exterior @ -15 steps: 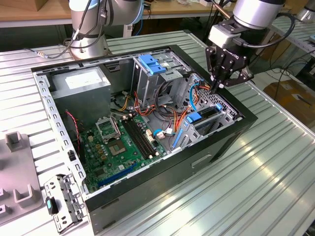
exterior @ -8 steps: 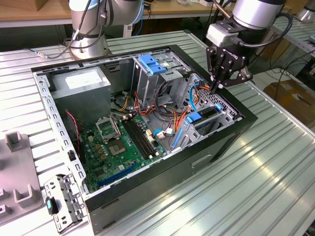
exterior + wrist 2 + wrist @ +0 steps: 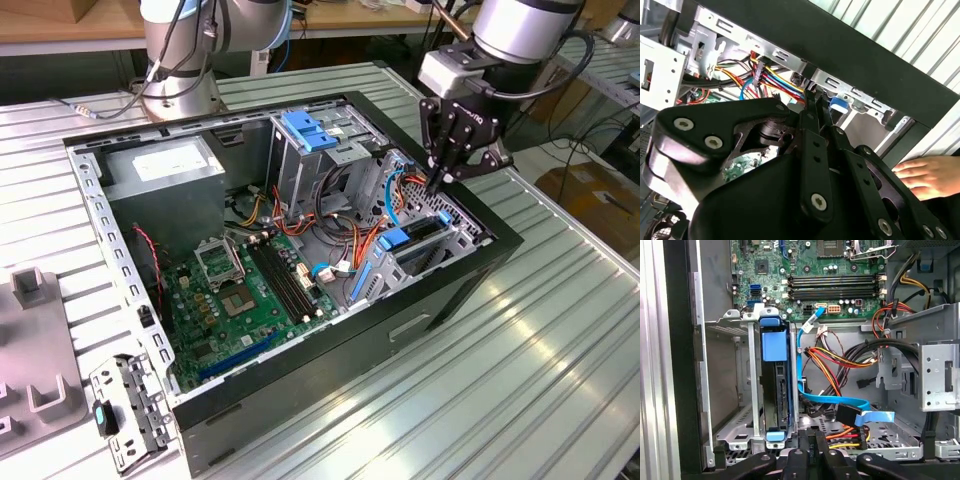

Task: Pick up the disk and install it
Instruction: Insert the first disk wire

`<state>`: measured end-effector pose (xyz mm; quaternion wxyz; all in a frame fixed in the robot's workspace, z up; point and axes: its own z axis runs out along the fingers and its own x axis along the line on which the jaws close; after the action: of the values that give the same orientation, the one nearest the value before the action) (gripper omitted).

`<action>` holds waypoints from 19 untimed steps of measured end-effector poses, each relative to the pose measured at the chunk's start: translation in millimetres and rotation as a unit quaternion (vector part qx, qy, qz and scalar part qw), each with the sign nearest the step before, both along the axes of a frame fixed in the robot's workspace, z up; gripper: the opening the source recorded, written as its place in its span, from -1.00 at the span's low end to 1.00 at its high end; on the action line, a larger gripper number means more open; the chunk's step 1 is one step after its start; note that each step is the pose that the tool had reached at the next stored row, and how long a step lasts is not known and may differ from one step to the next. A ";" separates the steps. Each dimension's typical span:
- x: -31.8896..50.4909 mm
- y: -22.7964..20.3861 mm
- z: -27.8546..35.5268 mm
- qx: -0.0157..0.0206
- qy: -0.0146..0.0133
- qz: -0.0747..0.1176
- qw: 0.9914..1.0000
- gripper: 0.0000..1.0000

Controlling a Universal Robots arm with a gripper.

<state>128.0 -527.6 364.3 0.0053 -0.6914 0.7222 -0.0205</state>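
The disk [image 3: 777, 390] stands on edge in the metal drive bay [image 3: 735, 430] at the front of the open computer case [image 3: 300, 380], dark with blue side rails. In the exterior view the disk [image 3: 418, 243] sits in the bay near that view's right side of the case. My gripper [image 3: 437, 181] hangs just above and behind the bay, apart from the disk, its black fingers [image 3: 810, 447] almost closed, most likely on something thin. In the second wrist view the gripper [image 3: 812, 100] points at the case's rim and the coloured cables.
Bundles of orange, yellow and blue cables [image 3: 840, 365] lie beside the bay. A second metal cage with a blue tab [image 3: 304, 130] stands mid-case, next to the green motherboard [image 3: 250, 290]. A person's hand [image 3: 927, 175] rests outside the case wall. A grey fixture [image 3: 35, 350] sits at the exterior view's left.
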 end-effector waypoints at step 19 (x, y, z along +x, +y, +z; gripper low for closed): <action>-13.6 -10.7 -2.7 0.001 0.000 0.023 1.000 -0.66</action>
<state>114.4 -538.3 361.6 0.0068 -0.7080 0.7059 -0.0197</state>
